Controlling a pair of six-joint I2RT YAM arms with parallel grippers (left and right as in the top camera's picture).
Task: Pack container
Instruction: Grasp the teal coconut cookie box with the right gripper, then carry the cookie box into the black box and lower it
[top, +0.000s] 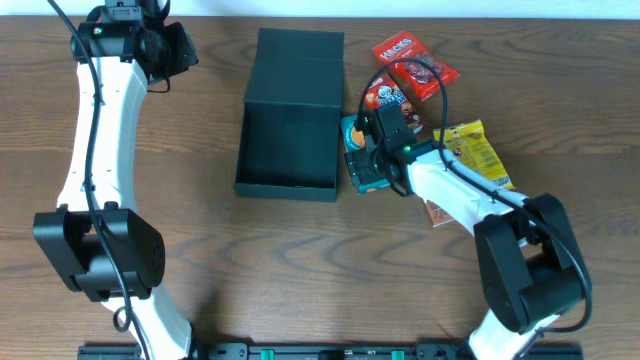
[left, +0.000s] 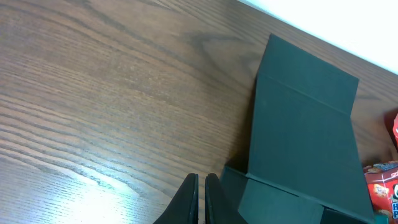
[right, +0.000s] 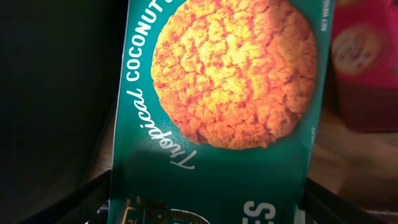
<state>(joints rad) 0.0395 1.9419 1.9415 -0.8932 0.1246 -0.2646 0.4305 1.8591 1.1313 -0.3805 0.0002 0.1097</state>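
The container (top: 288, 150) lies open in the middle of the table (top: 300, 260), its flap lid folded back on the far side and its tray bare inside. Just beside the container's right wall, near its front corner, sits the teal snack packet (top: 358, 165), and the right claw (top: 372, 145) hangs directly over that packet, so the container is immediately to this claw's left. In the right wrist view the packet (right: 217, 124), printed with a large cookie, fills the gap between the dark fingers (right: 93, 202), which stand apart at its two long edges. Whether they are pinching the packet or only straddling it cannot be told.

Further right of the container than the teal packet are two red packets (top: 405, 60) and a yellow packet (top: 475, 150).

The left claw (top: 172, 52) is well to the left of the container's lid, at the far edge of the table. Its fingers (left: 189, 202) are pressed together with nothing between them, and its wrist view has the container's lid (left: 298, 124) ahead and to the right
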